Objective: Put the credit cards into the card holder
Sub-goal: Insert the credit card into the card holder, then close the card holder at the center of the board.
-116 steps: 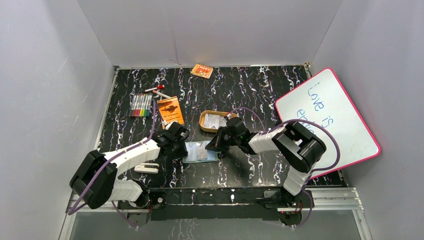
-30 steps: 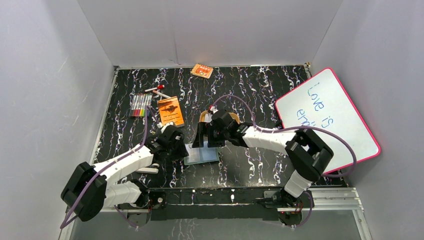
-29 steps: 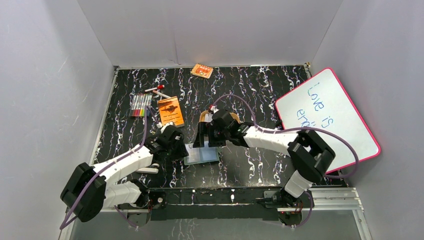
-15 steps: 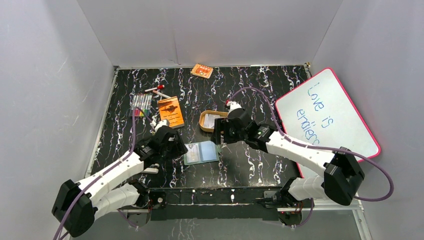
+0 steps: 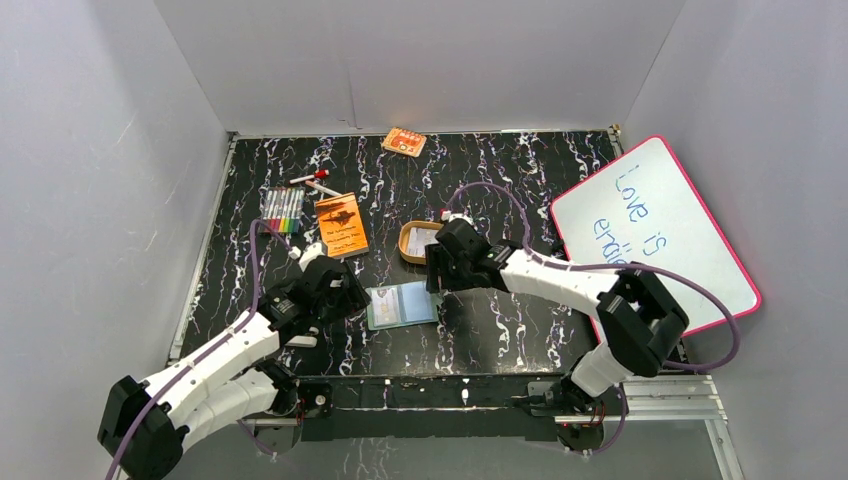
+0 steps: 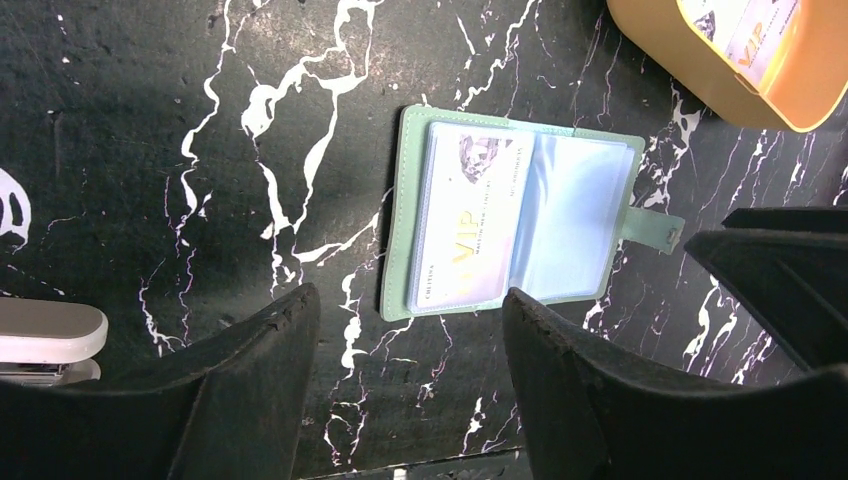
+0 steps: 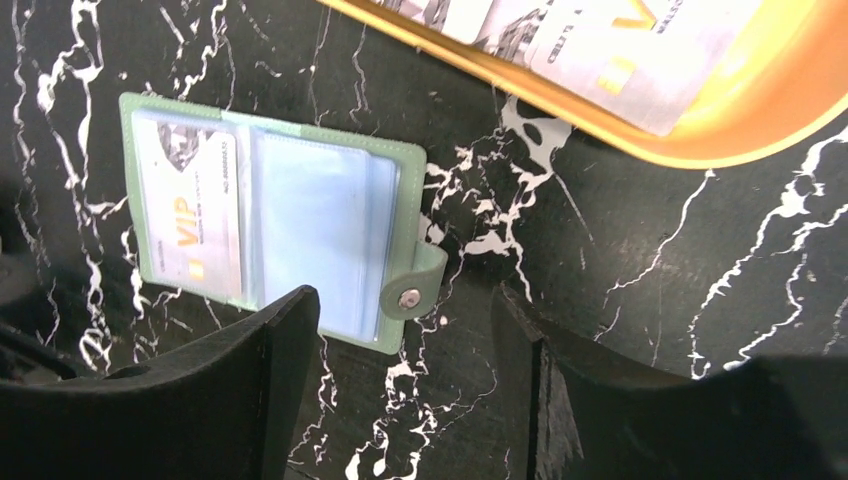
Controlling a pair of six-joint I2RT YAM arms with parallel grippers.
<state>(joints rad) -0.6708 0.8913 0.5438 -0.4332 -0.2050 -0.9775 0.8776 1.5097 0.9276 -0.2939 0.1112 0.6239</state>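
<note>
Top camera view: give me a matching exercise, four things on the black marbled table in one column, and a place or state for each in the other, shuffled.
Column one:
1. sage-green folding card holder
2. tan oval tray
3. small orange-and-white square packet
4. pink-framed whiteboard

Column two:
A. farthest back, by the rear wall
B. far right, blue writing on it
C. lying open, clear sleeves showing
D. holding loose pale cards

Pairs: 1-C, 2-D, 3-A, 4-B
</note>
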